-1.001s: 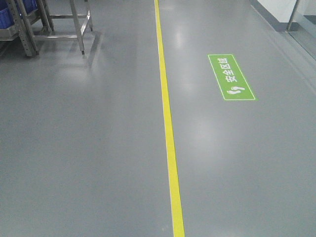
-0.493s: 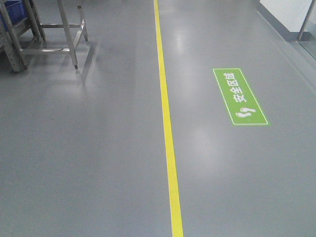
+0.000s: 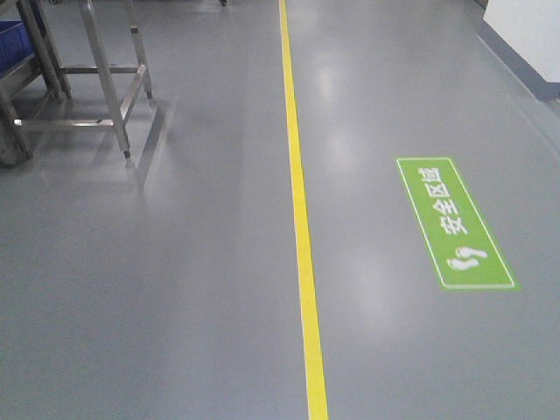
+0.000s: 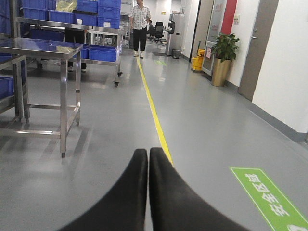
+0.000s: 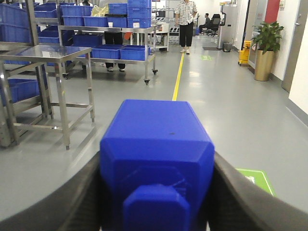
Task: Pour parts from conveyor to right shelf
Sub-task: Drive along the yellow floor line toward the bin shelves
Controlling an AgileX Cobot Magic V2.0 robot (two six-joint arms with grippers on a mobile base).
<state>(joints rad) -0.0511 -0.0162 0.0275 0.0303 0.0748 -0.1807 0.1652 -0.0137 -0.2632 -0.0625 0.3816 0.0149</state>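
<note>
Your R gripper [image 5: 157, 192] is clamped on the blue part [image 5: 156, 139], fingers hugging both its sides, knob face twd the cam. L gripper [image 4: 148, 155] has its fingers pressed together w/ nothing btwn them. Under both is grey floor [image 3: 175, 306] w/ a yellow line [image 3: 302, 219] and a green sign [image 3: 453, 223] right of it. A steel desk [image 5: 48, 53] stands left of the line, and a wheeled steel rack [image 5: 115, 31] w/ blue bins [image 5: 113, 52] is beyond it.
</note>
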